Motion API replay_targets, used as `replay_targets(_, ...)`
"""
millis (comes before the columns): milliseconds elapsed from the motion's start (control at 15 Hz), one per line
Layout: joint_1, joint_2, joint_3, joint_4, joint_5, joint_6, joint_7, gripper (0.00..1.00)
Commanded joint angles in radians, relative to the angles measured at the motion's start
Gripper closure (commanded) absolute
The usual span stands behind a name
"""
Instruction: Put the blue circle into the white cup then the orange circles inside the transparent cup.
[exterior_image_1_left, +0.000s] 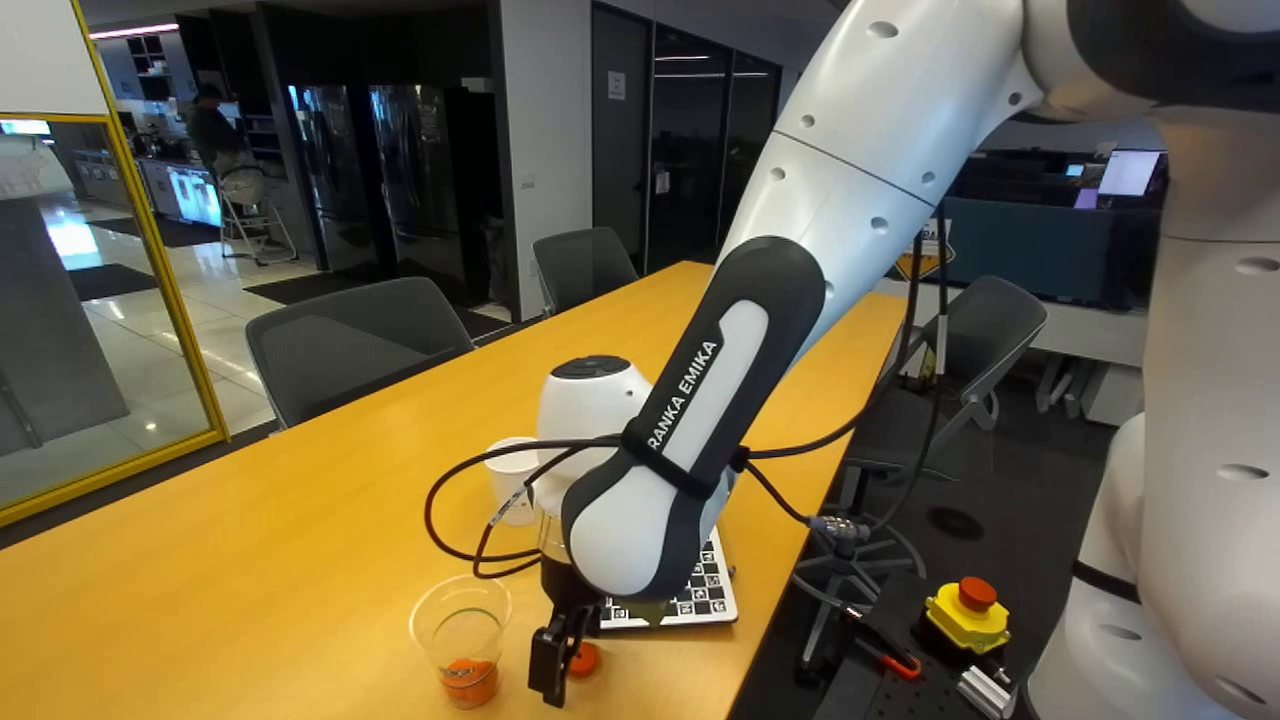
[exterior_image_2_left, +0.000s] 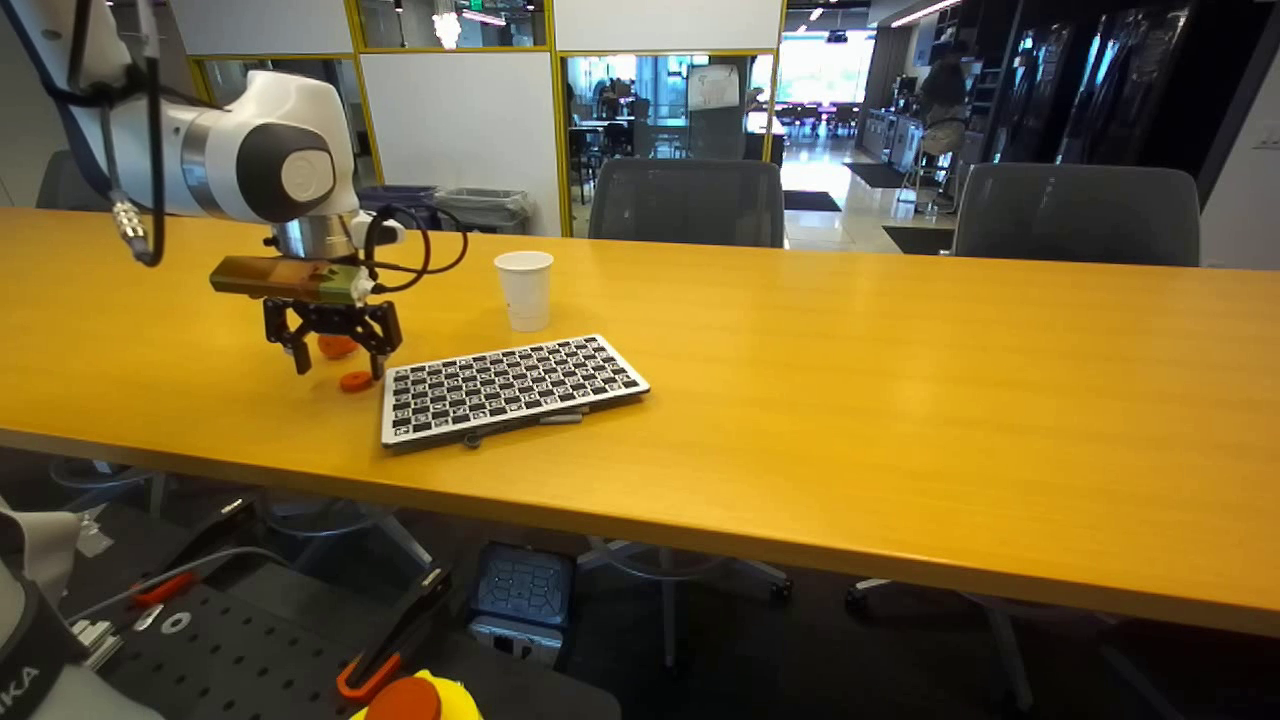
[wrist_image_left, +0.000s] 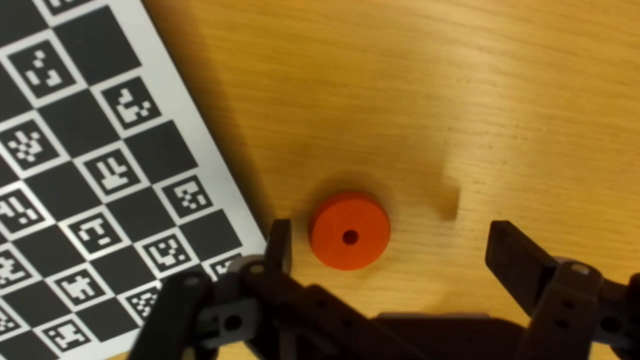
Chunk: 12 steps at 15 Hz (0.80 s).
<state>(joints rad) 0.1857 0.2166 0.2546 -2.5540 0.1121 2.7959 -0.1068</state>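
An orange circle (wrist_image_left: 349, 235) with a small central hole lies flat on the table between the spread fingers of my open gripper (wrist_image_left: 390, 240), nearer the left finger and touching neither. That same orange circle (exterior_image_2_left: 355, 381) appears just below the gripper (exterior_image_2_left: 340, 370) in an exterior view. Orange also shows at the bottom of the transparent cup (exterior_image_1_left: 440, 610), which stands beside the gripper; how many orange circles (exterior_image_1_left: 470, 685) are inside, I cannot tell. Upright behind the arm is the white cup (exterior_image_2_left: 525, 290), its inside hidden. The blue circle is hidden or out of view.
A black-and-white patterned board (exterior_image_2_left: 510, 385) lies right next to the orange circle, with its corner near my left finger. Dark slim items (exterior_image_2_left: 525, 425) lie along its front side. Chairs (exterior_image_2_left: 687, 200) line the far table edge. Cables loop around the wrist.
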Motion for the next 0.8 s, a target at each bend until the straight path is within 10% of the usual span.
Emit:
replay_targets(0, -0.025, 0.023, 0.024, 0.032, 0.029, -0.006, -0.038, 0.0)
replay_targets(733, 0.007, 0.014, -0.014, 0.03, -0.05, -0.037, 0.037, 0.0)
